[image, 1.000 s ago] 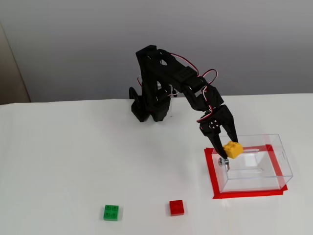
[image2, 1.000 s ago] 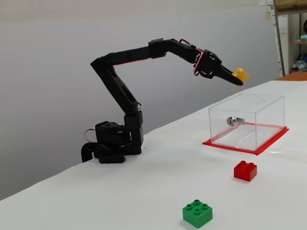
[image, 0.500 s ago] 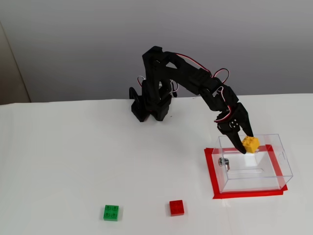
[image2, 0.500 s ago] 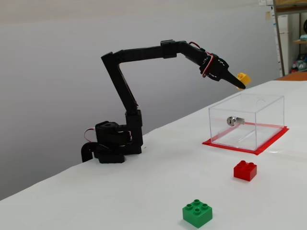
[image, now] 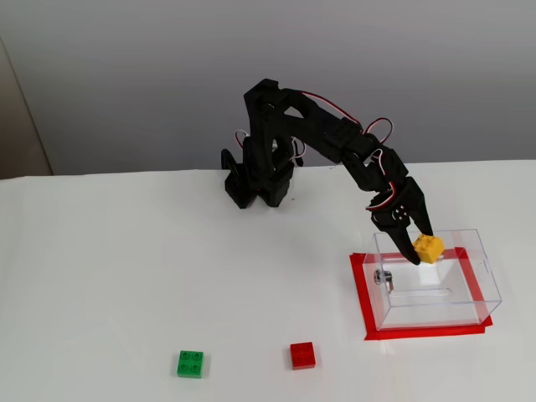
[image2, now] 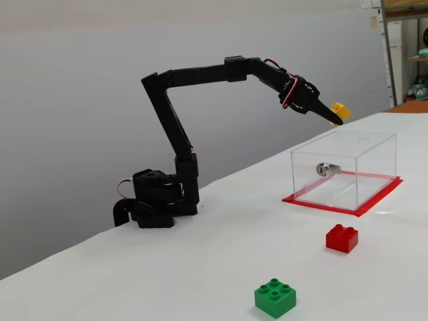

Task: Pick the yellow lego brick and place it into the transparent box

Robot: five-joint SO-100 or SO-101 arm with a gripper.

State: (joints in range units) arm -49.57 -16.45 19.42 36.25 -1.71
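Transparent box [image: 435,280] of clear plastic stands on the white desk [image: 126,276], inside a red tape frame [image: 362,297]. Nothing lies on its floor; only a small metal fitting [image2: 326,168] shows on one wall. In the side-on fixed view the box [image2: 348,167] is open at the top.

The black arm [image2: 200,70] reaches out from its base and holds the yellow lego brick [image: 429,248] in the air above the box. The gripper [image: 419,245] has its fingers clamped on the brick, which juts out at their tips, tilted. In the side view the brick [image2: 338,108] hangs well above the box rim, and the gripper [image2: 332,114] hides its near half. Whether it sits squarely over the opening is hard to judge from either view.

A red brick [image: 302,355] and a green brick [image: 190,363] rest on the desk, apart from each other and outside the box.

Compared with half a second earlier, arm and brick have barely shifted; a second ago the brick was at the box's left wall.
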